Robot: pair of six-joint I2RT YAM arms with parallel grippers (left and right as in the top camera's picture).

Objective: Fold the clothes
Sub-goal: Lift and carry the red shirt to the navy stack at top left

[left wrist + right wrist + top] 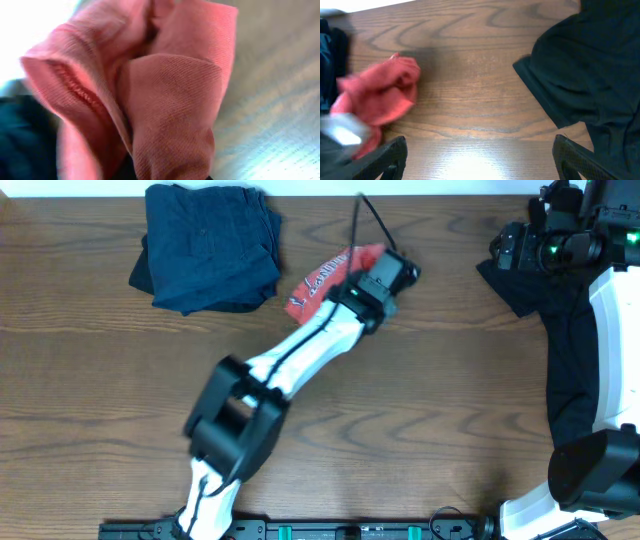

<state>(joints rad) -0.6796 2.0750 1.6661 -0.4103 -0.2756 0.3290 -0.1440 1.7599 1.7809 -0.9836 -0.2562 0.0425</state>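
The coral-red T-shirt (322,282) with white lettering hangs bunched over the table's upper middle. My left gripper (388,272) is on its right end, shut on the fabric. In the left wrist view folds of the red T-shirt (170,100) fill the frame and hide the fingers. A folded navy garment (210,245) lies at the back left. A black garment (520,285) is spread at the right, partly under my right arm. My right gripper (482,160) hovers open over bare wood between the red T-shirt (380,100) and the black garment (590,65).
The wooden table (430,400) runs to its back edge just above the navy garment. My right arm's white links (600,360) stand along the right side, over the black garment. The left arm (290,360) crosses the table's middle diagonally.
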